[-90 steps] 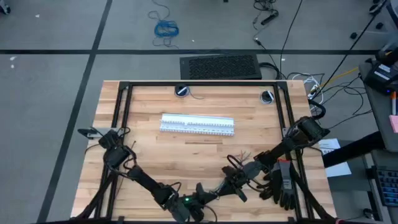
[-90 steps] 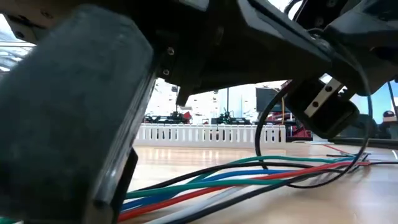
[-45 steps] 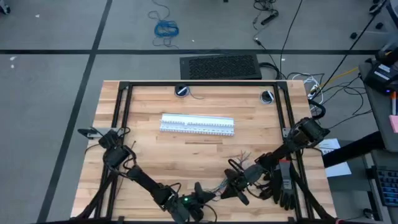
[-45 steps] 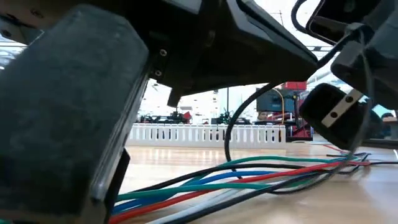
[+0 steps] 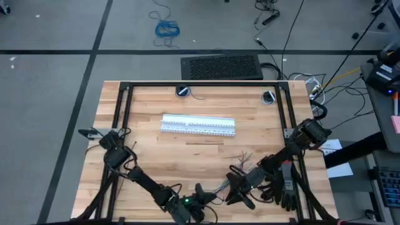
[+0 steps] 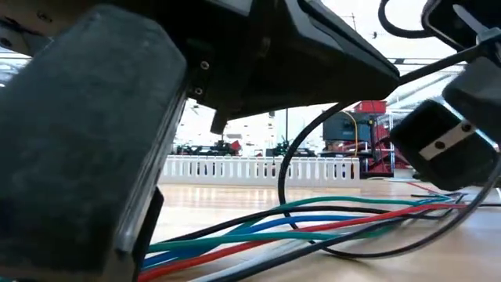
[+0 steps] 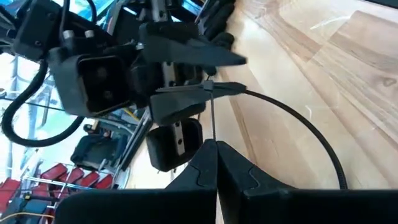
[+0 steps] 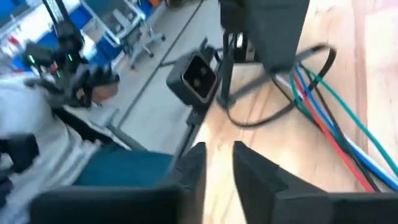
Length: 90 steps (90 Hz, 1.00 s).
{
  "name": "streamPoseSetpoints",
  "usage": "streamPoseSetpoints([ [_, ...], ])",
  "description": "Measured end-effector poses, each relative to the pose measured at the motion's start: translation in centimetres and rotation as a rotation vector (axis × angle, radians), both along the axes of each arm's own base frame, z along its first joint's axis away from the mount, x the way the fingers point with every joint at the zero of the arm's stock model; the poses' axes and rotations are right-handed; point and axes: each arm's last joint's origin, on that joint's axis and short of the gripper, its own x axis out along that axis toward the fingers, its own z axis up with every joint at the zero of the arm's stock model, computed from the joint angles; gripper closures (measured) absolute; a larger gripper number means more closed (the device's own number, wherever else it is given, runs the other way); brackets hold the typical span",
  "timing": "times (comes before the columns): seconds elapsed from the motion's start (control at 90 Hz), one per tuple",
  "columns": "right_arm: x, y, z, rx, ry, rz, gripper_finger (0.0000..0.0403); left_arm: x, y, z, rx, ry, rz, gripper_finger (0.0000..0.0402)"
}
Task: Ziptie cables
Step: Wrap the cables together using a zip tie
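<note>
Low view | lying across lower frame on pale wood table: cables, smooth thin red, blue, green, black strands | left gripper pinching thin dark ziptie, arching rightward | right gripper slightly parted, gripping nothing

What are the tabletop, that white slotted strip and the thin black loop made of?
Table: looks like pale wood, jointed planks with visible grain, smooth finish. White slotted strip: probably matte plastic, evenly cut slots. Ziptie: likely flexible black plastic; it bends in a smooth arc.
</note>
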Motion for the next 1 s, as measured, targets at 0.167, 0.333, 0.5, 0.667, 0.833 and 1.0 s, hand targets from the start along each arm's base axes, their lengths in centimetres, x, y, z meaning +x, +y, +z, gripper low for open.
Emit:
streamPoseSetpoints([
  [0.167, 0.2, -0.1, 0.4, -0.005, -0.056, 0.002, 0.0249, 0.0, 0.0, 0.0, -0.006, -0.002, 0.001, 0.0402],
  [0.333, 0.7, -0.9, 1.4, -0.013, -0.087, -0.06, 0.0237, -0.1, -0.2, 0.0, -0.006, -0.004, 0.0, 0.0402],
  [0.5, 0.6, -1.1, 3.0, -0.009, -0.139, -0.059, 0.0261, -0.2, -0.3, 0.0, -0.004, -0.005, 0.002, 0.0402],
  [0.667, 0.5, -1.1, 3.1, -0.018, -0.136, -0.053, 0.0309, -0.1, -0.2, 0.0, -0.006, -0.006, 0.004, 0.0402],
  [0.833, 0.9, -0.8, 3.0, -0.059, -0.1, -0.045, 0.0342, 0.2, 0.2, 0.1, -0.01, -0.004, 0.007, 0.0402],
  [1.0, 1.7, -0.3, 3.7, -0.082, -0.106, -0.036, 0.0346, 0.2, 0.2, 0.0, -0.01, -0.004, 0.008, 0.0402],
])
